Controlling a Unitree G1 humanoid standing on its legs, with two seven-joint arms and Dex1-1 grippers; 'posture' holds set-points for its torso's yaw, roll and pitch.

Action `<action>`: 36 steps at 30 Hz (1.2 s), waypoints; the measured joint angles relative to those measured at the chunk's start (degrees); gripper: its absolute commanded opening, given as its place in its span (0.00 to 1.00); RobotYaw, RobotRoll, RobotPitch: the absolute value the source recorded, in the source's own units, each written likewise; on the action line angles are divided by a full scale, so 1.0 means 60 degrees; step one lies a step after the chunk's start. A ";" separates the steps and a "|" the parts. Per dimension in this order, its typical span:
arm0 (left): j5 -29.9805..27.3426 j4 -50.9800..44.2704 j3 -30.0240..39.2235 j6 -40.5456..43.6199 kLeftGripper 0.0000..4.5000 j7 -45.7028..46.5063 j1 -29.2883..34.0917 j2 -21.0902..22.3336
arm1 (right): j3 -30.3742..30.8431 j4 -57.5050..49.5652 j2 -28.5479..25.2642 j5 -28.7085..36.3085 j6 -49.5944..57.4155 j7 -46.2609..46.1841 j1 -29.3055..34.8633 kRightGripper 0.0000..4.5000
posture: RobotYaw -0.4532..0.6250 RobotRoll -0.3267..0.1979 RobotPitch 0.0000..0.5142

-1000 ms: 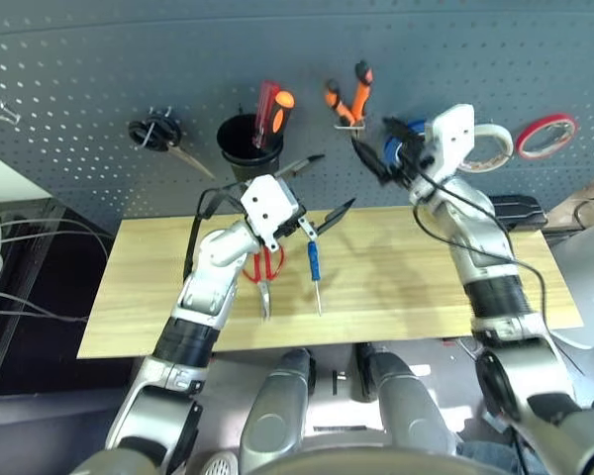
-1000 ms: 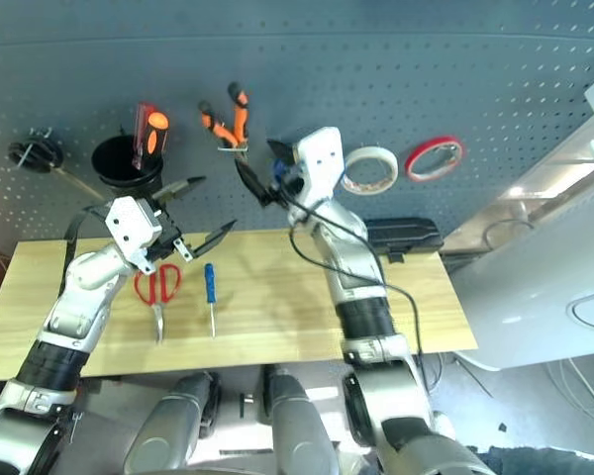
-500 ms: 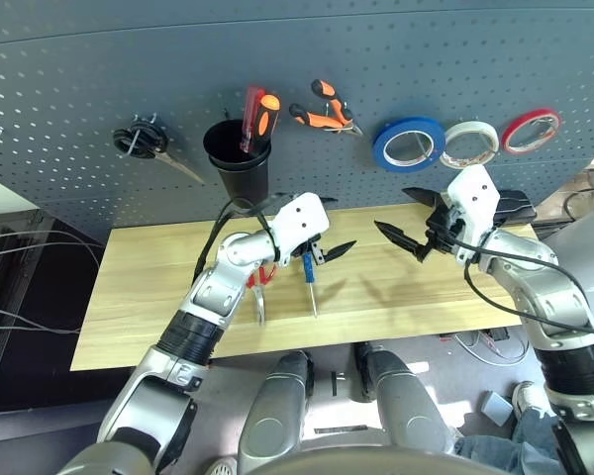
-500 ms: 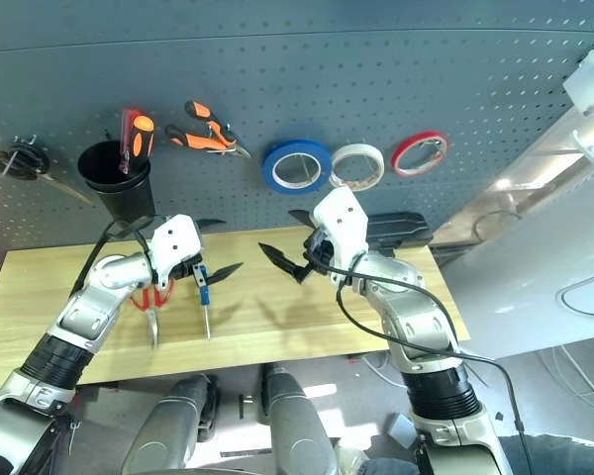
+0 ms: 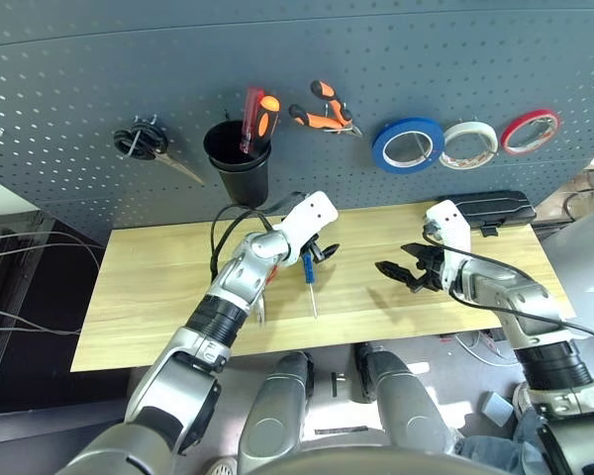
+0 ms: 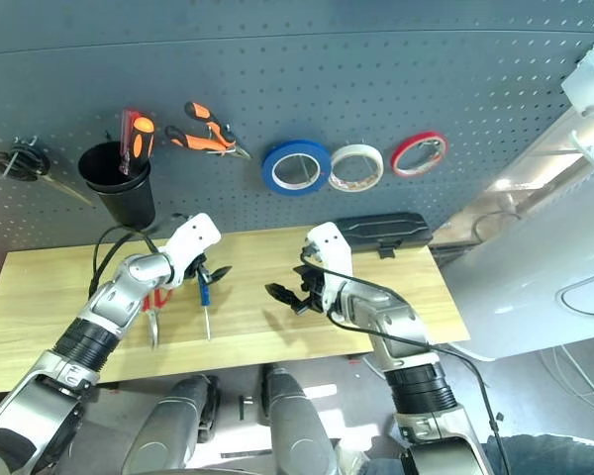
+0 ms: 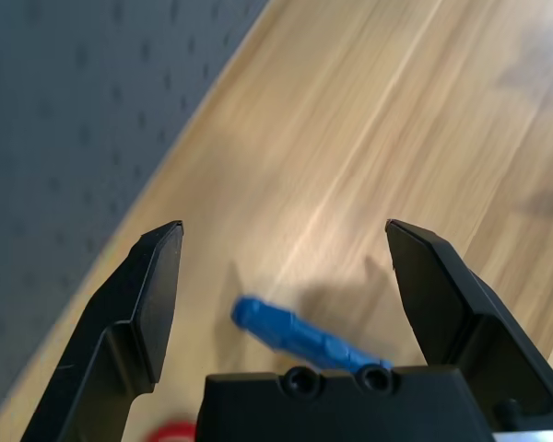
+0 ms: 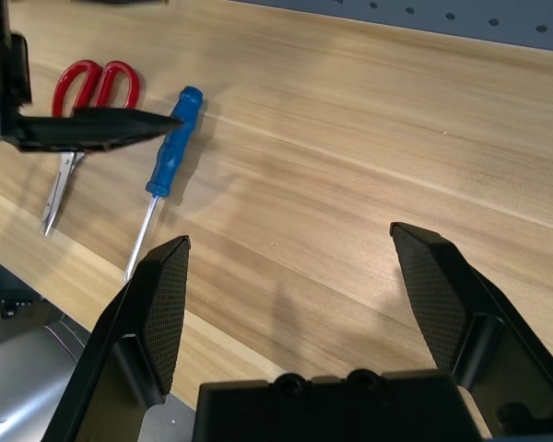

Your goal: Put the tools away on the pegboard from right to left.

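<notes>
My left tool (image 7: 286, 276) is spread over the blue-handled screwdriver (image 5: 309, 272) — I should drop lower, centre the handle, then pinch.

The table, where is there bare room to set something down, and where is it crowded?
Bare wood runs along the table's left end, out to the scissors, and at the right end behind the right claw. The middle is crowded: the left claw hovers open over the blue screwdriver.
</notes>
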 measured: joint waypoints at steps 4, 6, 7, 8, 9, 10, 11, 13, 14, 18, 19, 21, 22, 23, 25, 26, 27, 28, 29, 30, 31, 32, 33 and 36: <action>-0.0107 0.0356 0.0276 0.0836 1.00 0.0309 0.0123 -0.0258 | 0.0046 0.0038 0.0007 -0.0078 -0.0044 -0.0004 -0.0127 1.00 | 0.37 0.62 0.45; -0.0171 0.0551 0.0385 0.1119 1.00 0.0481 0.0128 -0.0387 | 0.0062 0.0038 0.0037 -0.0099 -0.0082 -0.0032 -0.0135 1.00 | 0.37 0.62 0.46; -0.0182 0.0660 0.0454 0.1217 1.00 0.0583 0.0127 -0.0459 | 0.0079 0.0037 0.0066 -0.0117 -0.0092 -0.0050 -0.0136 1.00 | 0.37 0.62 0.46; -0.0194 0.0774 0.0499 0.1269 1.00 0.0676 0.0123 -0.0515 | 0.0101 0.0038 0.0079 -0.0131 -0.0096 -0.0054 -0.0135 1.00 | 0.36 0.62 0.46; -0.0217 0.0946 0.0583 0.1314 1.00 0.0808 0.0116 -0.0605 | 0.0128 0.0037 0.0082 -0.0145 -0.0098 -0.0057 -0.0136 1.00 | 0.36 0.62 0.46; -0.0233 0.1100 0.0655 0.1353 1.00 0.0912 0.0115 -0.0716 | 0.0143 0.0037 0.0085 -0.0150 -0.0099 -0.0058 -0.0138 1.00 | 0.36 0.62 0.47; -0.0270 0.1285 0.0726 0.1397 1.00 0.1022 0.0110 -0.0827 | 0.0160 0.0036 0.0088 -0.0157 -0.0099 -0.0060 -0.0141 1.00 | 0.36 0.62 0.47; -0.0371 0.1633 0.0801 0.1424 1.00 0.1154 0.0107 -0.0980 | 0.0201 0.0035 0.0092 -0.0164 -0.0099 -0.0063 -0.0156 1.00 | 0.36 0.62 0.47; -0.0385 0.1760 0.0800 0.1424 0.96 0.1174 0.0102 -0.1028 | 0.0216 0.0035 0.0092 -0.0167 -0.0099 -0.0065 -0.0168 1.00 | 0.35 0.62 0.48; -0.0420 0.2330 0.0886 0.1380 0.73 0.1343 0.0027 -0.1198 | 0.0219 0.0031 0.0090 -0.0170 -0.0100 -0.0079 -0.0239 1.00 | 0.35 0.62 0.47; -0.0427 0.2420 0.0918 0.1307 0.65 0.1395 -0.0013 -0.1220 | 0.0219 0.0031 0.0087 -0.0171 -0.0100 -0.0084 -0.0254 1.00 | 0.35 0.62 0.47; -0.0443 0.2562 0.0962 0.1117 0.50 0.1471 -0.0037 -0.1280 | 0.0219 0.0020 0.0082 -0.0176 -0.0114 -0.0084 -0.0273 1.00 | 0.35 0.62 0.46; -0.0464 0.2613 0.0988 0.1019 0.44 0.1489 -0.0037 -0.1296 | 0.0223 0.0015 0.0069 -0.0181 -0.0123 -0.0081 -0.0273 1.00 | 0.35 0.62 0.46; -0.0497 0.2661 0.1033 0.0917 0.36 0.1501 -0.0035 -0.1300 | 0.0226 0.0006 0.0048 -0.0187 -0.0132 -0.0068 -0.0277 1.00 | 0.35 0.62 0.46; -0.0585 0.2681 0.1104 0.0768 0.21 0.1509 -0.0003 -0.1291 | 0.0235 -0.0018 -0.0021 -0.0198 -0.0156 -0.0039 -0.0290 1.00 | 0.35 0.62 0.45; -0.0614 0.2649 0.1136 0.0630 0.15 0.1497 0.0056 -0.1268 | 0.0246 -0.0042 -0.0085 -0.0205 -0.0178 0.0001 -0.0295 1.00 | 0.34 0.62 0.44; -0.0670 0.2494 0.1205 0.0492 0.13 0.1476 0.0176 -0.1268 | 0.0268 -0.0071 -0.0180 -0.0213 -0.0204 0.0075 -0.0304 1.00 | 0.34 0.62 0.44; -0.0797 0.2216 0.1288 0.0316 0.13 0.1457 0.0355 -0.1255 | 0.0277 -0.0126 -0.0304 -0.0224 -0.0233 0.0163 -0.0305 1.00 | 0.34 0.62 0.44; -0.0891 0.1905 0.1347 0.0124 0.13 0.1418 0.0528 -0.1219 | 0.0277 -0.0186 -0.0429 -0.0240 -0.0283 0.0256 -0.0305 1.00 | 0.34 0.62 0.43; -0.1017 0.1519 0.1392 -0.0171 0.13 0.1260 0.0731 -0.1131 | 0.0283 -0.0276 -0.0552 -0.0248 -0.0341 0.0357 -0.0301 1.00 | 0.35 0.62 0.43; -0.1135 0.1169 0.1411 -0.0499 0.13 0.1064 0.0891 -0.1037 | 0.0294 -0.0350 -0.0656 -0.0252 -0.0386 0.0464 -0.0297 1.00 | 0.35 0.62 0.43; -0.1284 0.0759 0.1423 -0.0920 0.13 0.0827 0.1086 -0.0926 | 0.0305 -0.0409 -0.0755 -0.0258 -0.0458 0.0580 -0.0298 1.00 | 0.35 0.62 0.43; -0.1427 0.0330 0.1441 -0.1326 0.13 0.0625 0.1299 -0.0845 | 0.0344 -0.0455 -0.0865 -0.0276 -0.0565 0.0718 -0.0295 1.00 | 0.35 0.62 0.43; -0.1913 -0.1060 0.1616 -0.2566 0.13 0.0170 0.1946 -0.0698 | 0.0504 -0.0735 -0.1310 -0.0366 -0.1085 0.1258 -0.0242 1.00 | 0.36 0.62 0.42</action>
